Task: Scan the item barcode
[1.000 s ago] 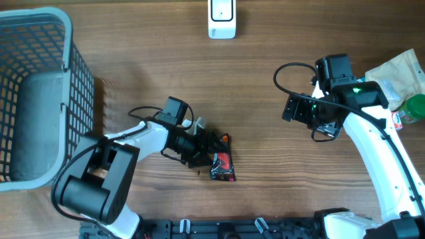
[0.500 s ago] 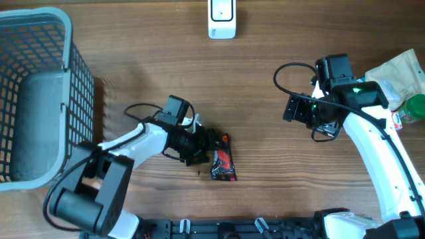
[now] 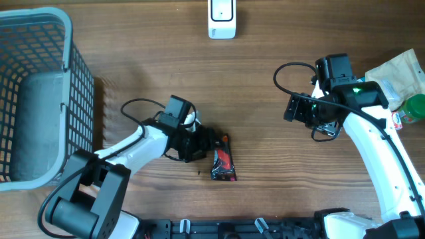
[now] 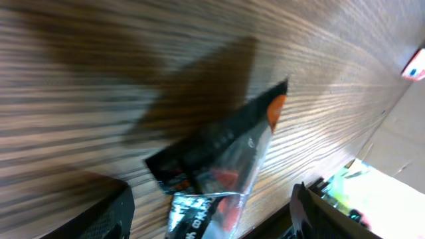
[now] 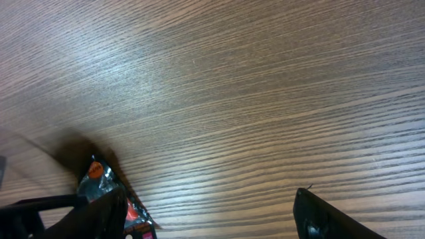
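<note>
In the middle of the brown wooden table lies a small, shiny black snack packet with red and orange marks. It lies flat on the wood. The left gripper is right at the packet's top end. In the left wrist view its two black fingers stand wide apart, one on each side of the packet. They are spread, not squeezing, and neither one seems to press on the packet. The packet's orange corner points away from that camera.

The right gripper is well apart from the packet, over on the right side of the table. Its fingers are spread too, with only bare wood between them (it holds nothing).

At the far edge sits a white barcode scanner, well apart from the packet and from both grippers. A grey plastic basket with grid walls stands at the left edge. At the right edge, behind the right arm, are a crumpled brown paper bag and a round green cap, just beside each other.
</note>
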Controlling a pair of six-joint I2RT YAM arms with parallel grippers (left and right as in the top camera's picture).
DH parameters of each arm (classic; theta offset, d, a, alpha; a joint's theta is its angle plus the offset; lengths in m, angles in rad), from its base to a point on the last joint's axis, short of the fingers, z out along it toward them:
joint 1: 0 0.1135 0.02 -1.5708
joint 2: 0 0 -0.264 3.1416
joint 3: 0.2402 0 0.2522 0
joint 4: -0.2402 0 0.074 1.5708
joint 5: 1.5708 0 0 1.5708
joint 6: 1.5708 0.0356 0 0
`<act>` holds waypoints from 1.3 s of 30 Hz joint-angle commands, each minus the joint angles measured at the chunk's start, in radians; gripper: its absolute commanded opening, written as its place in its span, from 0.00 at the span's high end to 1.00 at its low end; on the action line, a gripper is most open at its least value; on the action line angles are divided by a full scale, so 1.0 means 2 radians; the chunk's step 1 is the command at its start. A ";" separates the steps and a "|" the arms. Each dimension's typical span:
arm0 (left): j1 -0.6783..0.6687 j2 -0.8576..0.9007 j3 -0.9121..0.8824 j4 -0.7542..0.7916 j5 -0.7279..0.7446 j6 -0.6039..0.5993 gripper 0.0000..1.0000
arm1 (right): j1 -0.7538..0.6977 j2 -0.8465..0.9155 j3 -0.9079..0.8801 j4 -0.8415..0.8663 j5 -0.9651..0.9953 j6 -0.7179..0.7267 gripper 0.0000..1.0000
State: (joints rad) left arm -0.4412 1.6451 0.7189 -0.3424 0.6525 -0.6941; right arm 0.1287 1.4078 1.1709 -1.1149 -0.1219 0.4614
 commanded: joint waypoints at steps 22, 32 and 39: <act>-0.039 -0.030 -0.009 -0.002 0.000 0.002 0.42 | -0.002 -0.002 0.000 0.002 0.009 -0.007 0.25; -0.039 -0.030 -0.009 0.002 -0.008 -0.009 0.46 | -0.002 -0.002 0.000 0.002 0.009 -0.007 0.28; -0.039 -0.030 -0.009 0.019 -0.010 -0.024 0.48 | -0.002 -0.002 0.000 0.002 0.009 -0.007 0.29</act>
State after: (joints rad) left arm -0.5175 1.6024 0.7113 -0.3176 0.6510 -0.7139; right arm 0.1287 1.4078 1.1709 -1.1145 -0.1219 0.4580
